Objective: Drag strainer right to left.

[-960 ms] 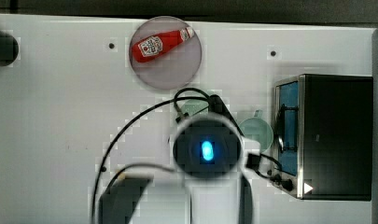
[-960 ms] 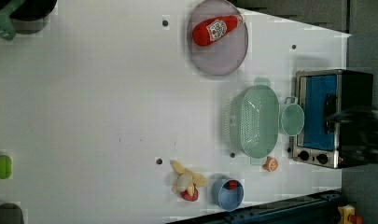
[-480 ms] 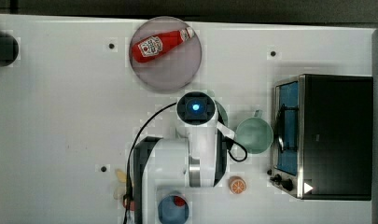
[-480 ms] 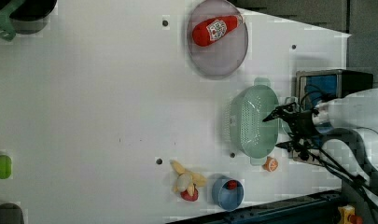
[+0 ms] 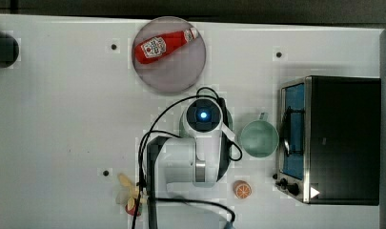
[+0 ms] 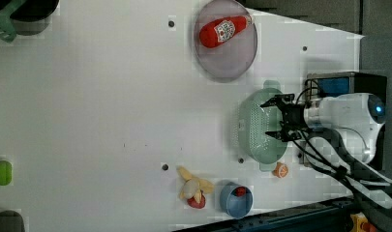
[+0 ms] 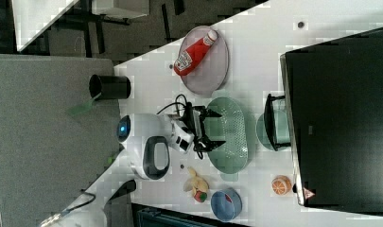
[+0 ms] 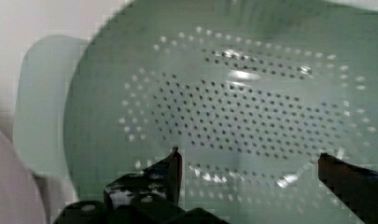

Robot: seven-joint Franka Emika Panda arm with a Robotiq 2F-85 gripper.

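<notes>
The strainer (image 6: 254, 126) is a pale green oval colander with a dotted bottom, lying on the white table (image 6: 111, 96) beside the toaster oven. My gripper (image 6: 273, 119) hangs open just over the middle of the strainer, its black fingertips (image 6: 271, 103) spread across the bowl. In the right view the gripper (image 7: 214, 127) is over the strainer (image 7: 232, 135) too. The wrist view looks into the perforated strainer (image 8: 252, 102), with the gripper (image 8: 252, 163) holding nothing. In the top view the arm (image 5: 202, 138) covers most of the strainer.
A round green cup (image 5: 259, 138) stands between strainer and toaster oven (image 5: 340, 138). A greyish-pink plate (image 6: 226, 43) carries a ketchup bottle (image 6: 222, 31). An orange (image 6: 280, 170), blue bowl (image 6: 236, 199) and banana (image 6: 193, 188) lie near the table's edge.
The arm has come down from high above and now hangs over the strainer, lower than before. The strainer has not moved. The fingers stay open.
</notes>
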